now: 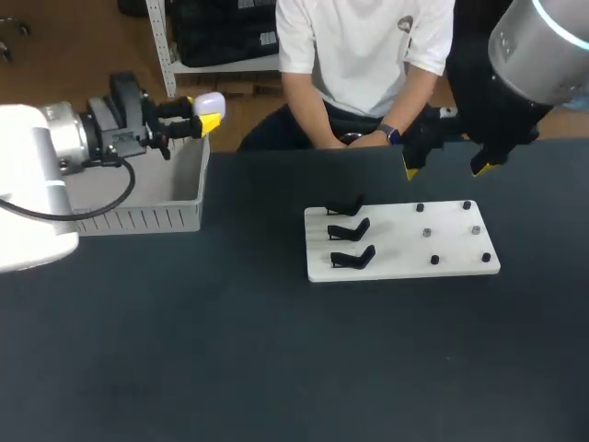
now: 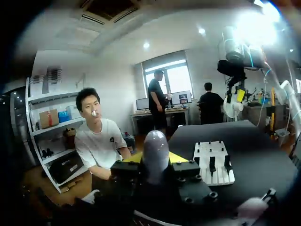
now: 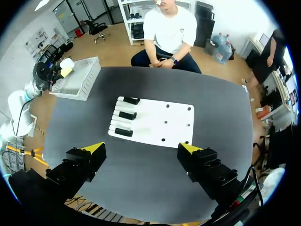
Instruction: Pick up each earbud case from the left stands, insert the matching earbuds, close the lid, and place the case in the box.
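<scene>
My left gripper point(image 1: 207, 118) is shut on a pale, egg-shaped earbud case point(image 1: 212, 101), held above the right end of the grey box point(image 1: 138, 219). In the left wrist view the closed case point(image 2: 156, 147) stands upright between the yellow tips of that gripper point(image 2: 155, 162). Three black stands point(image 1: 351, 230) on the white board point(image 1: 396, 249) are bare. My right gripper point(image 1: 445, 168) hangs open and empty above the board's far right edge. From the right wrist its wide-apart fingers point(image 3: 142, 149) look down on the board point(image 3: 155, 125) from high up.
Several small dark pegs point(image 1: 433, 232) dot the right half of the board. The grey box point(image 3: 77, 77) sits at the table's far left corner. Dark tabletop point(image 1: 276, 368) stretches in front of the board.
</scene>
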`<state>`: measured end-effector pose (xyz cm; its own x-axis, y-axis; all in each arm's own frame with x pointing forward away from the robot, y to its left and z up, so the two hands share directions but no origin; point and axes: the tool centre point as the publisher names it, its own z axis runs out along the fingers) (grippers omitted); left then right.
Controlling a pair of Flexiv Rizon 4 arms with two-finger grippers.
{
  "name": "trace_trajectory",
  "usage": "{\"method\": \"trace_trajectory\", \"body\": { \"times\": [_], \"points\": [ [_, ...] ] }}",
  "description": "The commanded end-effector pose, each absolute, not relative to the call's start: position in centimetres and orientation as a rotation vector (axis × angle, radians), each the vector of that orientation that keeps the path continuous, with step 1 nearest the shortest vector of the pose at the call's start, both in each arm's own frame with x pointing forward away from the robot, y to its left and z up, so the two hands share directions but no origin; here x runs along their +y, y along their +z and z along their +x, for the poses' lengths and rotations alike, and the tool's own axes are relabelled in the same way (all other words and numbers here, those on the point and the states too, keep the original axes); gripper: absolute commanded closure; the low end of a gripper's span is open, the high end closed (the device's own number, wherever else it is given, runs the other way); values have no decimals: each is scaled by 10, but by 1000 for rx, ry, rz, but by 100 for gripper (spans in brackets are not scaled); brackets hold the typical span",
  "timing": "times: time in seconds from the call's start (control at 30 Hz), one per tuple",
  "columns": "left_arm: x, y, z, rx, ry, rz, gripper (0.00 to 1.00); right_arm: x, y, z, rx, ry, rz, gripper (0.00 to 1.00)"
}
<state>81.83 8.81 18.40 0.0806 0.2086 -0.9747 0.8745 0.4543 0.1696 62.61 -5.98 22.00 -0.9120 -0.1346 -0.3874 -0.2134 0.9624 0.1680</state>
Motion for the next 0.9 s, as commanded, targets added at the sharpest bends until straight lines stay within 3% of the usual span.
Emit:
{"method": "trace_trajectory", "body": {
  "times": [0.03, 0.4, 0.9],
  "points": [
    [123, 175, 819, 1448, -617, 970, 100, -61, 215, 615, 2616, 310, -214, 0],
    [176, 123, 851, 1584, -591, 883, 100, -49, 205, 601, 2669, 314, -157, 0],
    [193, 61, 852, 1758, -620, 790, 100, -37, 199, 601, 2706, 325, -147, 0]
  ]
}}
